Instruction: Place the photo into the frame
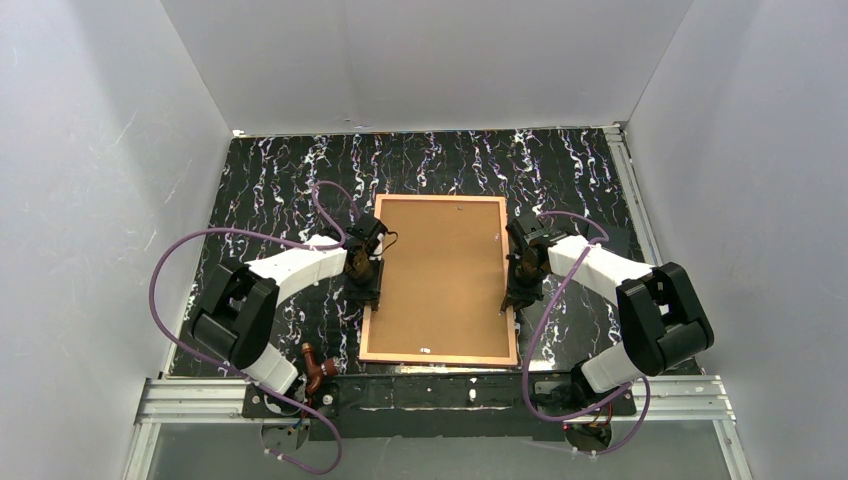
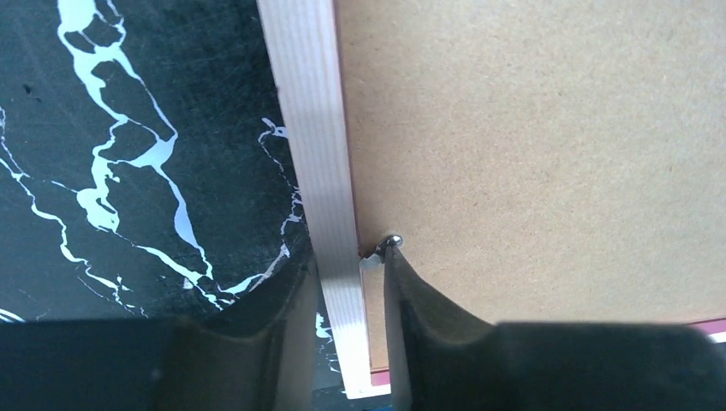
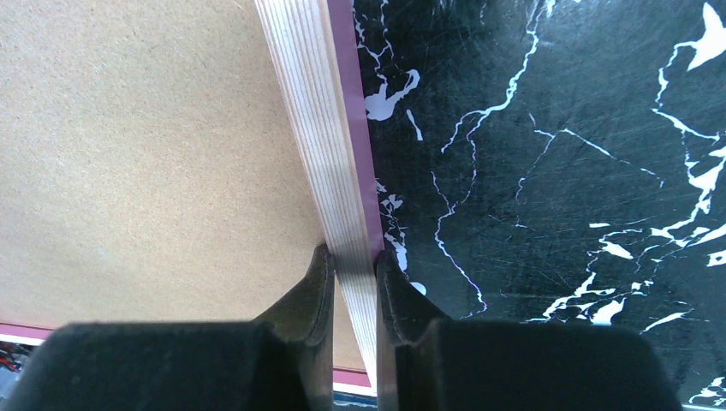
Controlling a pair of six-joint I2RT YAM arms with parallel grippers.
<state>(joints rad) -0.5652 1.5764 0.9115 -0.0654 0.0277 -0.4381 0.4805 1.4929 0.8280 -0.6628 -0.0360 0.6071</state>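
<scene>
The right gripper (image 3: 353, 255) is clamped on the frame (image 3: 312, 111). Its two dark fingers press the right rail from either side, one over the board (image 1: 440, 275) and one over the table (image 1: 270, 180). The left gripper (image 2: 349, 261) straddles the opposite rail the same way. There is a sliver of a gap on the board side, where a small metal tab (image 2: 391, 242) sits at the fingertip, so I cannot tell whether it is pinching or only close around the rail.

The frame lies flat and back-up in the middle of the table, long sides running away from the arms, with each gripper about a third of the way up its side from the near edge. The near short edge sits just beside the bar carrying the arm bases. The far edge has a strip of table behind it, and there is wider open tabletop to the left and right before the walls (image 1: 100, 150).

The rail is thin, straight and pale, with fine ribbing along its length. It reads copper-orange from above, and a pink-purple band shows on its outer face. The board is flat, matte brown fibreboard with a faint speckle, and it fills the opening edge to edge. The table is glossy black with white marble veins and fine scratches. The finger pads look like smooth, dark rubber that tapers to the tips.
</scene>
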